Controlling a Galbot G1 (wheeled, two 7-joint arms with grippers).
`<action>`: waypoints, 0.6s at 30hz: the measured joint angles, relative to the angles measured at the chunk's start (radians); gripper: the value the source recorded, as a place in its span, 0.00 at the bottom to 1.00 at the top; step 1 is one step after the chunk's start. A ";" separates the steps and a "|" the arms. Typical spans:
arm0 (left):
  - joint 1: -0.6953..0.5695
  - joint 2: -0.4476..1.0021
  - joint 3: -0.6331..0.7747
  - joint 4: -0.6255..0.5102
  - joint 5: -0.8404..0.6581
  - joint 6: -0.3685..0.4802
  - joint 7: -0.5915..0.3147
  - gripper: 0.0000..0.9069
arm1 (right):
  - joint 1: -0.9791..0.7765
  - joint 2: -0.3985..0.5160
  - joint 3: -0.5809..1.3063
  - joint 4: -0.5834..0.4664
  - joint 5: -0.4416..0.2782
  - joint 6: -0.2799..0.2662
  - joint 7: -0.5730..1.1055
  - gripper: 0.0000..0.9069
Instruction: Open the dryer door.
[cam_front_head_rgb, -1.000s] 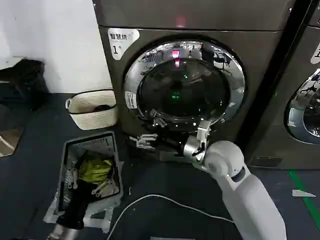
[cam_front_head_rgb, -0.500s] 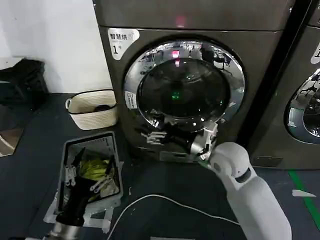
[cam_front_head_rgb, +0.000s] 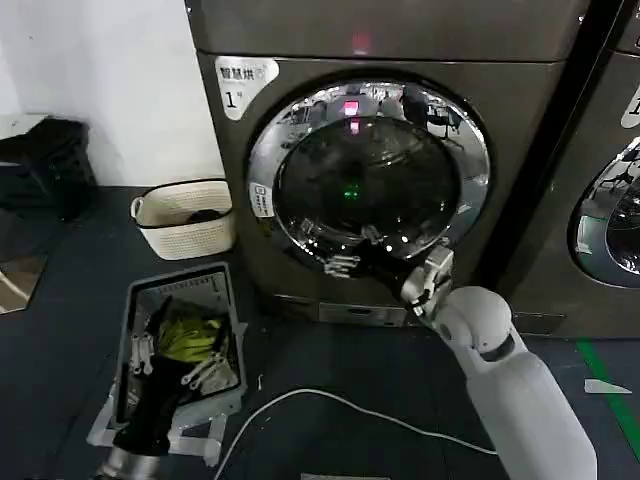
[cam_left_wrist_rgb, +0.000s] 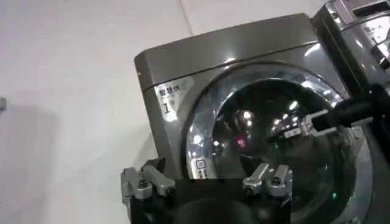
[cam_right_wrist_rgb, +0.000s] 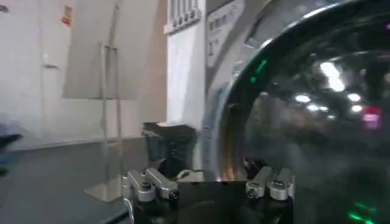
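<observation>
The dryer door (cam_front_head_rgb: 368, 175) is a round porthole with a wide chrome rim and dark glass, set in the grey machine marked "1" and lying flush with its front. My right gripper (cam_front_head_rgb: 340, 264) is open at the door's lower rim, left of bottom centre, its white arm reaching in from the lower right. In the right wrist view the right gripper (cam_right_wrist_rgb: 208, 182) has spread fingers with the chrome rim (cam_right_wrist_rgb: 226, 122) close ahead and nothing between them. The left gripper (cam_front_head_rgb: 172, 355) hangs low at the left, open (cam_left_wrist_rgb: 204, 182), far from the dryer door (cam_left_wrist_rgb: 280, 140).
A white laundry basket (cam_front_head_rgb: 185, 215) stands left of the dryer. A grey crate (cam_front_head_rgb: 128, 330) holding a yellow-green cloth lies on the dark floor under my left gripper. A white cable (cam_front_head_rgb: 330, 400) crosses the floor. A second machine (cam_front_head_rgb: 605, 220) stands at the right.
My right gripper has moved right and slightly up along the door's lower rim, closer to the glass. The left gripper has barely moved. The door stays flush.
</observation>
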 joint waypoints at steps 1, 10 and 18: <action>0.001 0.000 -0.001 0.000 0.000 -0.001 0.000 1.00 | 0.006 0.002 -0.003 -0.013 0.000 0.010 0.005 1.00; 0.001 -0.004 0.000 0.003 0.007 -0.011 0.000 1.00 | 0.065 0.021 -0.047 -0.107 0.000 0.075 0.051 1.00; 0.001 -0.009 0.001 0.007 0.012 -0.021 0.000 1.00 | 0.119 0.069 -0.099 -0.182 -0.040 0.132 0.111 1.00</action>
